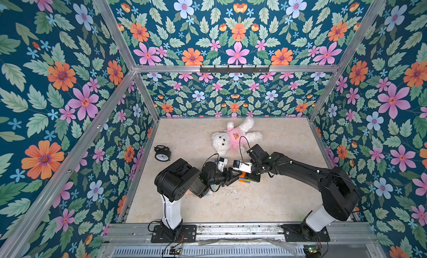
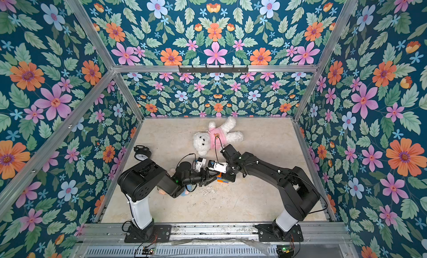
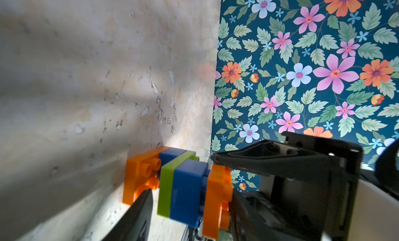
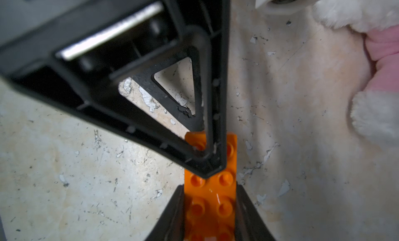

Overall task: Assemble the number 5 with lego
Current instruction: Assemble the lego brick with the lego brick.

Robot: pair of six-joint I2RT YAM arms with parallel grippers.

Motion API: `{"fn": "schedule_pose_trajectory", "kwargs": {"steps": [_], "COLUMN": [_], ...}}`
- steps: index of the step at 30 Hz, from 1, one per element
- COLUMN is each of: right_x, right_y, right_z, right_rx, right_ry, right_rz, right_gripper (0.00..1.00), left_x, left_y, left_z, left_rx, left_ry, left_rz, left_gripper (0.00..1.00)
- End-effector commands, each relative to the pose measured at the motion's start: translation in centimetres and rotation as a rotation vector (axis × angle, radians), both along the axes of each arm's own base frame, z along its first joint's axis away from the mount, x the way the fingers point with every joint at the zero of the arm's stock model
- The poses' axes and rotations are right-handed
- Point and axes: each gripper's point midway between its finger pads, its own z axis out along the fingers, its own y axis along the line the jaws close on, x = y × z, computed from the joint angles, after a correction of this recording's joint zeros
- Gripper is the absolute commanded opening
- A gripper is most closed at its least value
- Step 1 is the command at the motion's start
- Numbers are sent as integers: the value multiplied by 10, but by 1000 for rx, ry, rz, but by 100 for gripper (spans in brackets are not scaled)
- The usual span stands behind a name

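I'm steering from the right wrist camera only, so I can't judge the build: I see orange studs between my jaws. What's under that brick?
Observer: Under your top orange brick: upper blue brick, lime green brick, lower blue brick, then bottom orange brick on the table.
Operator: Whose black jaw covers the studs?
Observer: That's the left gripper; its other jaw sits low beside the bottom orange brick.
Operator: Anything off to the left?
Observer: An alarm clock, near the left wall.

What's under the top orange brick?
A blue brick, then lime green brick, second blue brick, bottom orange brick on the table. The top orange brick's underside is covered.
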Motion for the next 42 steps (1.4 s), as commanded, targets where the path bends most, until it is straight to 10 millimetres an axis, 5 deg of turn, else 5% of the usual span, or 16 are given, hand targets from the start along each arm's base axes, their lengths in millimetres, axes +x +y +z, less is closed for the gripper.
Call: {"fn": "schedule_pose_trajectory", "kwargs": {"steps": [1,15,25,42], "right_x": [-7,-8,-17,-14], "right_y": [-9,-11,-16,-18], "right_z": [-5,3,-10,-9], "right_rx": [-46,-27,-40,-49], "right_ry": [27,5,51,36], "right_rz": [-2,-5,-46,-58], "right_gripper": [14,14,14,14], "left_x": [-1,1,-1,-4], "left_y": [-2,-6,-8,-11], "left_z": [5,8,2,-1], "left_rx": [-15,-5,14,28], "left_ry": [-22,-35,-30,-43], "left_rz": [-18,-41,-67,-111], "left_gripper": [63,66,65,49]}}
